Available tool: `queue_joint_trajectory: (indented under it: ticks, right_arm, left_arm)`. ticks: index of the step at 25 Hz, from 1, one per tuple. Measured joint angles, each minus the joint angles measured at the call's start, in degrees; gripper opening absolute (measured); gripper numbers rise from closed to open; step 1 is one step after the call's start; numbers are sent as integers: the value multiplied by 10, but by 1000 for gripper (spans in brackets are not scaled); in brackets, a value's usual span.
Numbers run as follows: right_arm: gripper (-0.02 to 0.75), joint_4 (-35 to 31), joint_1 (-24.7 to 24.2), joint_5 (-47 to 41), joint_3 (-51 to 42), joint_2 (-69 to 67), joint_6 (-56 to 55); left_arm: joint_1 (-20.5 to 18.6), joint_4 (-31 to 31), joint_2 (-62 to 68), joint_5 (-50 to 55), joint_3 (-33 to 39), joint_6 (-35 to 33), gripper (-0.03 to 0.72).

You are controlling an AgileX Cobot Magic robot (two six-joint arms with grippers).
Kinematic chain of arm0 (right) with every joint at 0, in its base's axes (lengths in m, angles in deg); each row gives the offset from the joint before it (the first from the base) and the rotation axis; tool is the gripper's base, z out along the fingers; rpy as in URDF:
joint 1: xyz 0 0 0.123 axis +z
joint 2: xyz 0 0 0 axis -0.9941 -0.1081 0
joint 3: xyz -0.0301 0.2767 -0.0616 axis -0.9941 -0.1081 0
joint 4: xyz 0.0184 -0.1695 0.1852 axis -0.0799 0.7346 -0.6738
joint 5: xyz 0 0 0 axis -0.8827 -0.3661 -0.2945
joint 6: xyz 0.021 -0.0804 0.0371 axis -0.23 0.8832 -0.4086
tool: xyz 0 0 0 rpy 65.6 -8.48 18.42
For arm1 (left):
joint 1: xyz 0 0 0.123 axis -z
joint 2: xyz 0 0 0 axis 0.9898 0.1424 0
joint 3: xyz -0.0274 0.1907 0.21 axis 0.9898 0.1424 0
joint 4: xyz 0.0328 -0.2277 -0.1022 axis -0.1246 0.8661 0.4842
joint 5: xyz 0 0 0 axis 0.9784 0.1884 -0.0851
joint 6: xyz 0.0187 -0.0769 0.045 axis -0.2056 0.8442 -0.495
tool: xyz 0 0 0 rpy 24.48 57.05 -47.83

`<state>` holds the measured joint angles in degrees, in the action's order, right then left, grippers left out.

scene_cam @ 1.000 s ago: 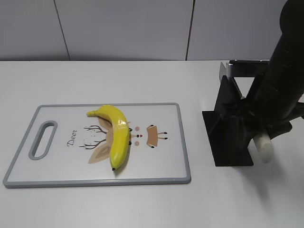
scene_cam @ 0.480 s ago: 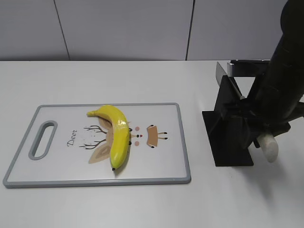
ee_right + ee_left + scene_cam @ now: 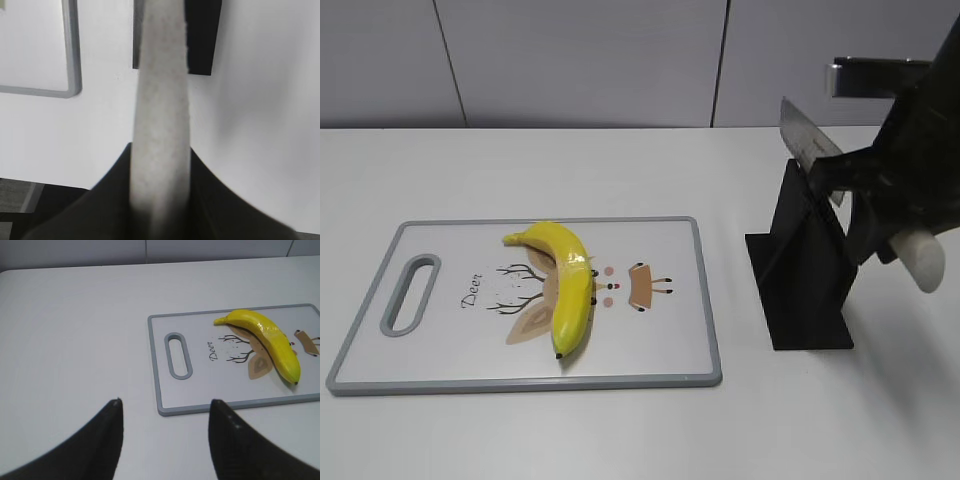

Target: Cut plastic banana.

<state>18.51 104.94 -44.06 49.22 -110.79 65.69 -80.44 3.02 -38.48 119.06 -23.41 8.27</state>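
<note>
One plastic banana (image 3: pixel 565 283) lies on one cutting board (image 3: pixel 650 365). One knife (image 3: pixel 810 148) — clamped in the right gripper (image 3: pixel 160 165) — hangs above its black stand (image 3: pixel 807 270). Left gripper (image 3: pixel 165 412) — spread wide, holding nothing.

exterior: front, slanted down — wrists: close, downward — shared: cutting board (image 3: pixel 705 300)

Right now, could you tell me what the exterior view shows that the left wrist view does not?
Only the exterior view shows the knife lifted out of the black knife stand by the right arm, its pale handle sticking out. Only the left wrist view shows the left fingers, spread open over bare table. Both show the banana lying uncut on the cutting board.
</note>
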Motion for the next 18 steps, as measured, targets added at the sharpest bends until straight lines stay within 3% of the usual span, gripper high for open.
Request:
queue_joint_trajectory:
  ticks: [11,18]
  right_arm:
    - [167,16,0,-46,130,37,17]
    - [167,7,0,-55,190,36,176]
  left_arm:
    - [0,0,0,0,0,0,512]
    - [0,0,26,-3,-6,-1,504]
